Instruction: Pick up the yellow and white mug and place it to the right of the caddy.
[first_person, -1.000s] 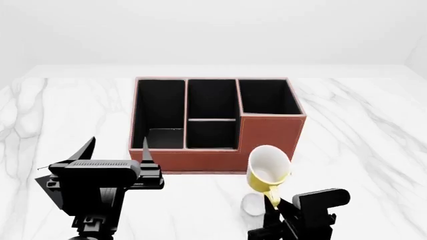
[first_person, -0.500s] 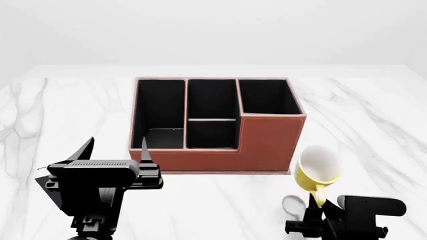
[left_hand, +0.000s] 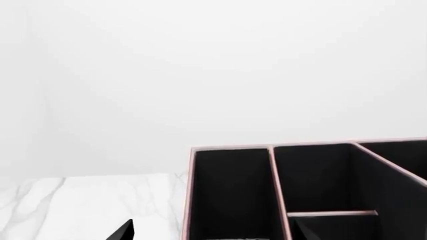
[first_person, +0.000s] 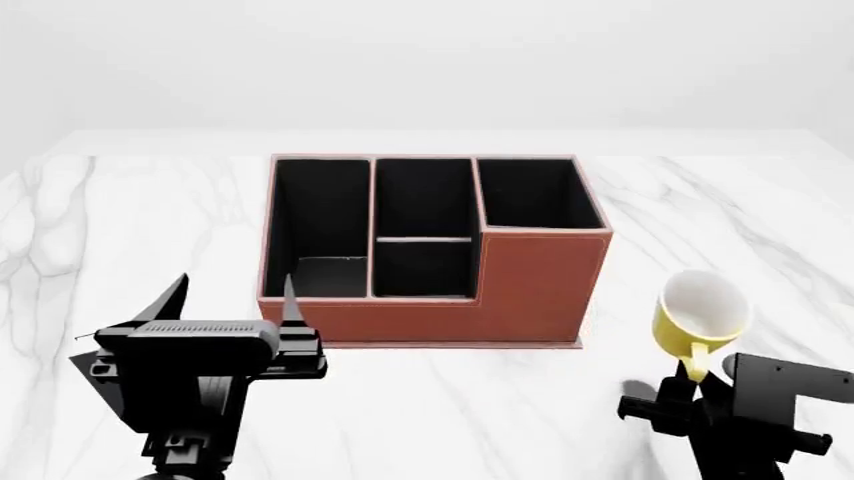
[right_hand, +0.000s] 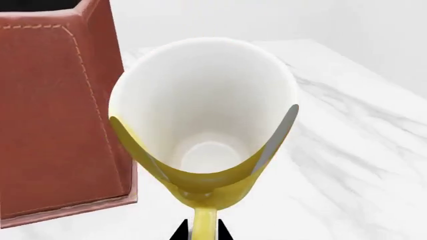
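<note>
We look down on a white marble tabletop (first_person: 120, 230) with grey veining that fills most of the head view; behind it, a plain white wall closes the upper part of the frame, and a pale wall runs along the far right edge.

The reddish-brown caddy (first_person: 534, 290) sits at the centre of the frame, its black compartments open upward and its taller section at the right rear.

At the lower right of the head view, the yellow and white mug (first_person: 699, 318) hangs above the marble, tilted so its white interior faces us, well clear of the caddy's right wall. The right gripper (first_person: 691, 398) holds it by the yellow handle; in the right wrist view its two dark fingertips (right_hand: 180, 232) pinch that handle from both sides, jaws closed narrowly on it. There the mug (right_hand: 207, 125) fills the frame, with the caddy's stitched corner (right_hand: 60, 115) just beside it.

The left gripper (first_person: 227, 310) hovers at the lower left of the head view, in front of the caddy's left end, its jaws spread wide around nothing.

Against the frame a second ago, we see the mug has travelled from just before the caddy's front right corner out to its right side, and the right arm has moved with it. The left gripper and caddy have not shifted.
</note>
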